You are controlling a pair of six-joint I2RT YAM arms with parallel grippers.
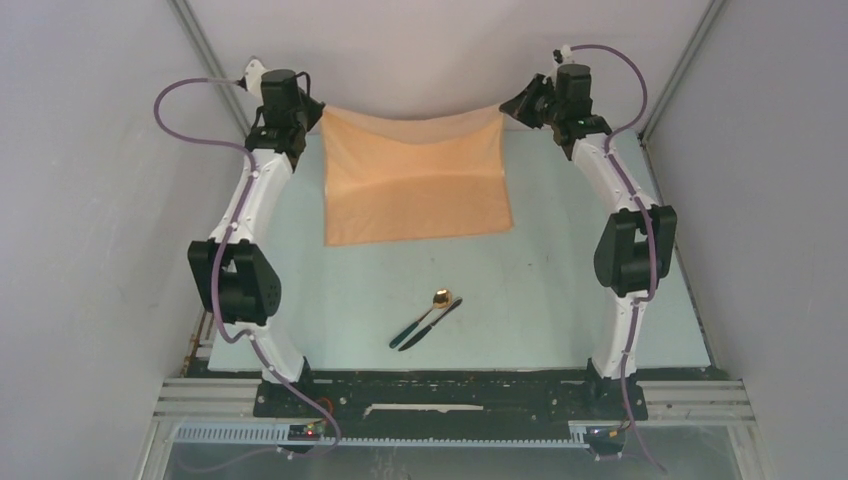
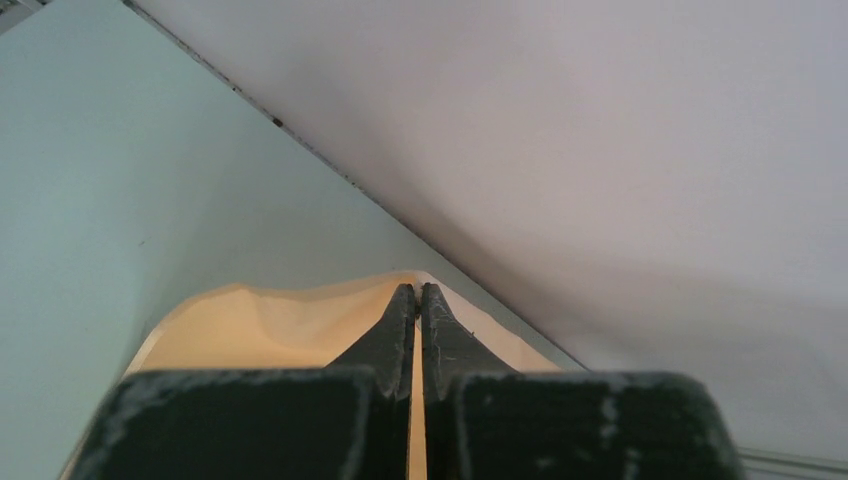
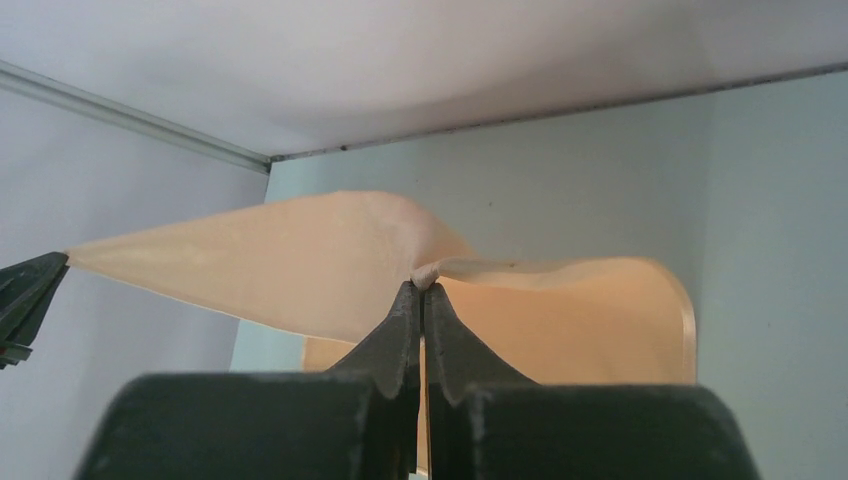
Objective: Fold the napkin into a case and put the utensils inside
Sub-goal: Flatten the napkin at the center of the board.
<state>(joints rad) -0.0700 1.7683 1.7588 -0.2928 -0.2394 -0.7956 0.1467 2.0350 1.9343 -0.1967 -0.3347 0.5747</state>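
Left pincer (image 2: 417,290) and right pincer (image 3: 421,288) each clench a far corner of the napkin (image 1: 415,185). It sags between them, its near part lying on the counter (image 1: 560,290). For a clean fold, hold the corners level and taut and bring them toward the near edge together. The utensils (image 1: 428,320) lie well apart from the napkin. How much cloth each tip pinches is hard to make out.
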